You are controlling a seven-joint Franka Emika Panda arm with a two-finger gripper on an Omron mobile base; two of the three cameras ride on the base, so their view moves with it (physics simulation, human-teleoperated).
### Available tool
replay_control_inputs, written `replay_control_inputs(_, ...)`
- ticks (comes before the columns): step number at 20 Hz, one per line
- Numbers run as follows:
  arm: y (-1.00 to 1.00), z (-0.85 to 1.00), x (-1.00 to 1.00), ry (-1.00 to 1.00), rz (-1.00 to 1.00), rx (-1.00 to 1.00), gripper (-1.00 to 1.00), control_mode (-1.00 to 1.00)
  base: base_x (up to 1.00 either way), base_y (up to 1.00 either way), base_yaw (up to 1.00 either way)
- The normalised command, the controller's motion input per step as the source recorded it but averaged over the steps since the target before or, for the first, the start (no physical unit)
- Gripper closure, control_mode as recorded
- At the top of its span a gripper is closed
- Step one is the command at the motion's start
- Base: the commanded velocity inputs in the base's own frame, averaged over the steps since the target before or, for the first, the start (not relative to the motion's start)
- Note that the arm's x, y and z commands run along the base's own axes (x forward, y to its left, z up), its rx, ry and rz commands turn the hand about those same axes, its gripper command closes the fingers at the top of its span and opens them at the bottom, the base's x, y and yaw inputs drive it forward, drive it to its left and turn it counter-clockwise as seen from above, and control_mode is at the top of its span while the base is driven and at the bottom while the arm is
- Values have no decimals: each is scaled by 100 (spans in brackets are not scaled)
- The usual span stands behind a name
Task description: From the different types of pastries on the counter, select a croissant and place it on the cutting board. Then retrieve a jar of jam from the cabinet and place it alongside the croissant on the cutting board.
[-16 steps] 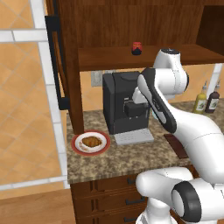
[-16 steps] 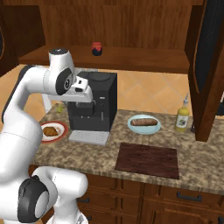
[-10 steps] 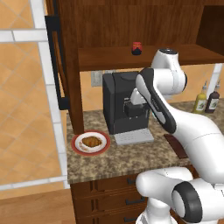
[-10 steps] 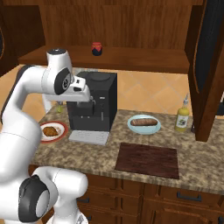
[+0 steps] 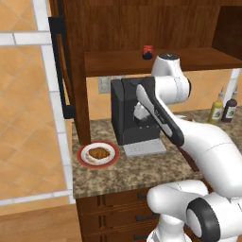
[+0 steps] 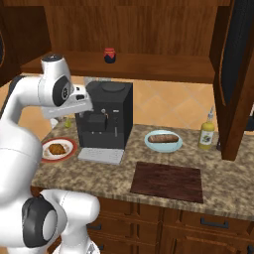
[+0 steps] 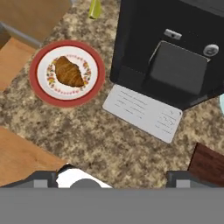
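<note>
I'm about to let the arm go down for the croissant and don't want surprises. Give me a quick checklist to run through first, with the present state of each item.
1. Croissant lies alone on its red-rimmed plate: ok.
2. Gripper open, nothing between the fingertips: ok.
3. Gripper above the croissant: not ok; in the hand view the pastry sits off to the upper left.
4. Coffee machine right beside the plate, clearance for the descent: cannot tell.
5. Cutting board free of things: ok.
6. Jar of jam on the cabinet shelf: ok.
</note>
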Motion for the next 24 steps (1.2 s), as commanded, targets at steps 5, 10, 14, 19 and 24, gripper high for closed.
replay_control_inputs(5, 66, -16, 0, 0, 26, -13, -100, -100, 0, 0, 0)
replay_control_inputs(10, 58, -38, 2, -5, 16, -8, -100, -100, 0, 0, 0)
replay_control_inputs(14, 30, -56, 14, -16, 22, 0, -100, -100, 0, 0, 0)
replay_control_inputs(19, 40, -58, 15, -4, 21, 0, -100, -100, 0, 0, 0)
replay_control_inputs(24, 27, -48, 25, -1, 2, 0, -100, -100, 0, 0, 0)
